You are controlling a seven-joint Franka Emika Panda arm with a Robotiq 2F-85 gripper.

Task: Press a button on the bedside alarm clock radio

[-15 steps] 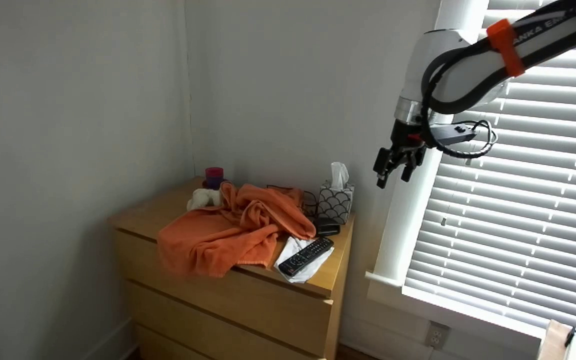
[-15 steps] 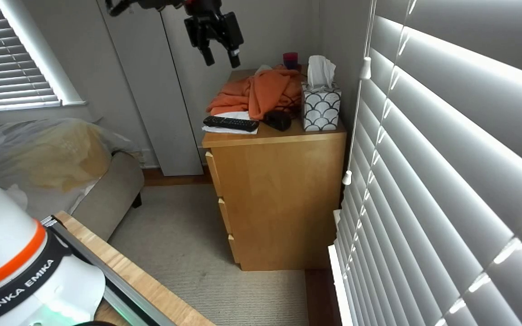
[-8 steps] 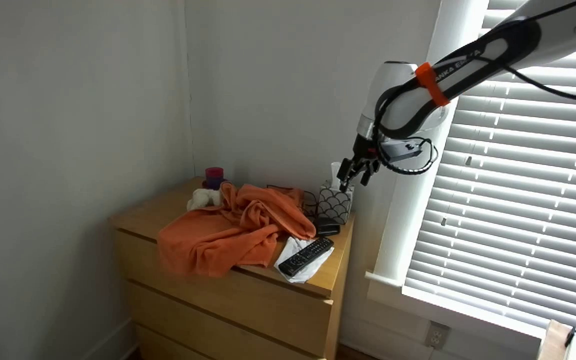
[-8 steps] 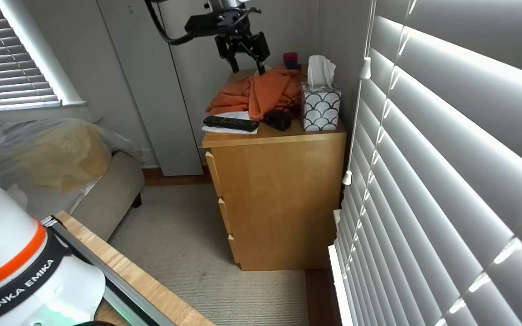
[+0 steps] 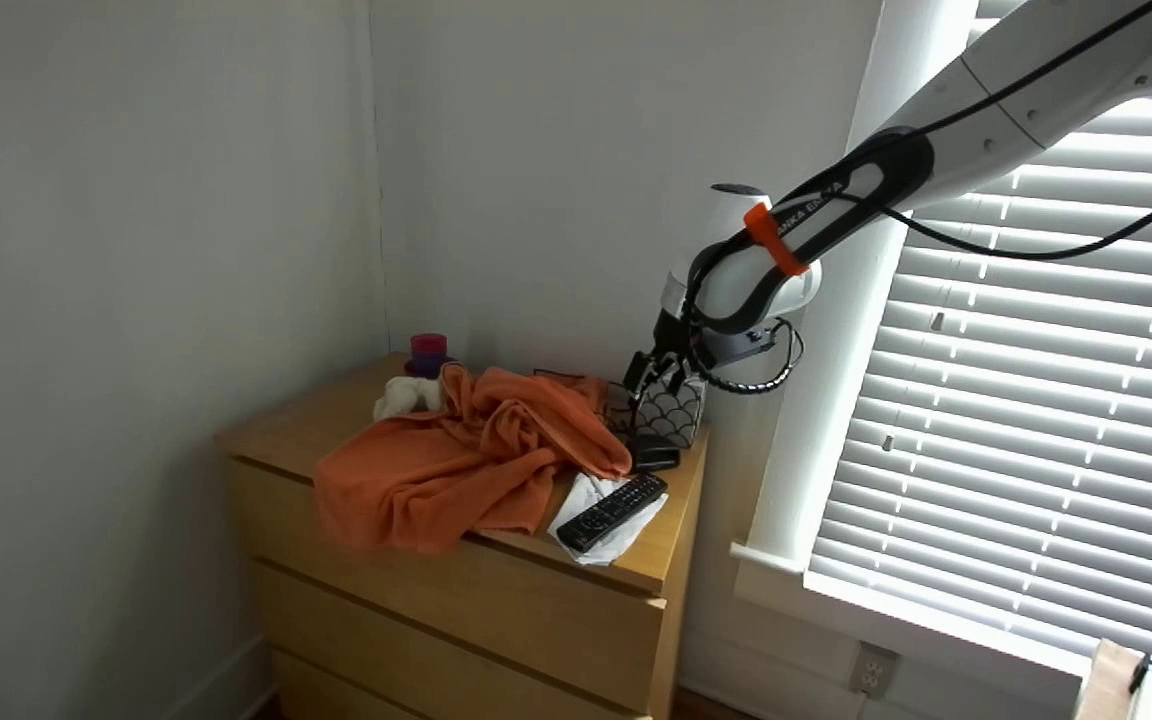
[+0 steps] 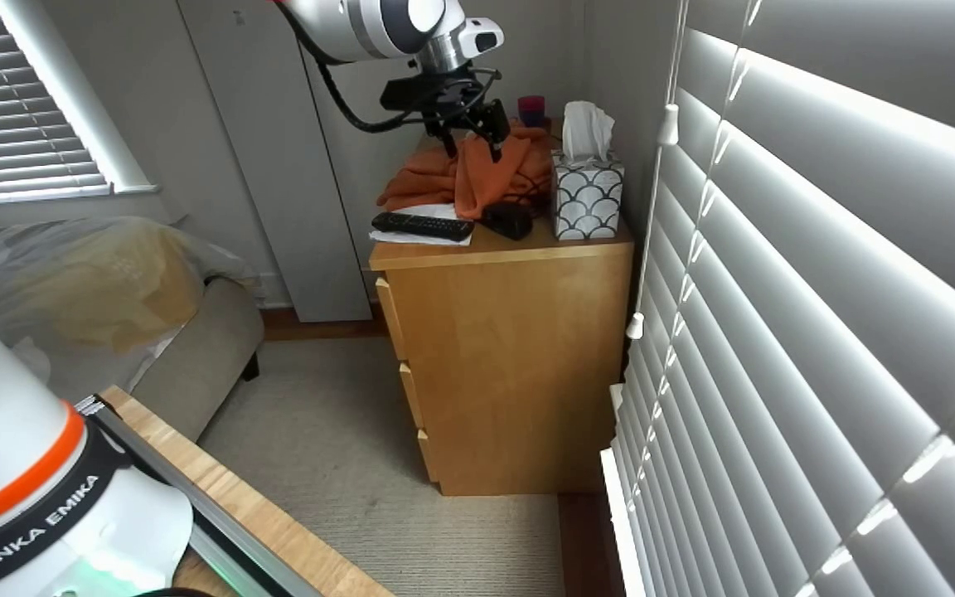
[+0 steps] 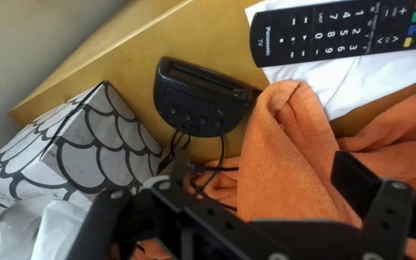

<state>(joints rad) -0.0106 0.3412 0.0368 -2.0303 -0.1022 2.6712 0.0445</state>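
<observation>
Though I am not touching it yet, the clock [image 7: 202, 95] sits in plain sight on the dresser [image 6: 519, 365], its 4 round buttons [image 7: 202, 120] turned toward me in the wrist view. Cords [image 7: 223, 147] trail from its buttoned edge toward the towel [image 7: 284, 173], a fold of which lies just beside the clock; whether they touch I cannot tell. The box [image 7: 96, 151] stands near it on the opposite side, and the remote [image 7: 345, 32] lies on a white sheet [image 7: 345, 79] farther along.

What has changed is where I am. Within 1 second, in an exterior view, my gripper [image 5: 656, 386] has swung away from the window frame [image 5: 806, 440] and lower, so that it covers part of the box. Nothing on the dresser seems to have shifted.

My 2 fingers [image 7: 354, 184] stand wide apart with nothing held; in the wrist view they overlie towel and cords, not the clock. So I judge the approach mostly done and the press still ahead: I should move toward the buttons, then bring the fingers together or lead with 1. Going straight down would likely meet towel or snag a cord, and a sideways drift could knock the box. The clock looks light, so a hard push may slide it.
</observation>
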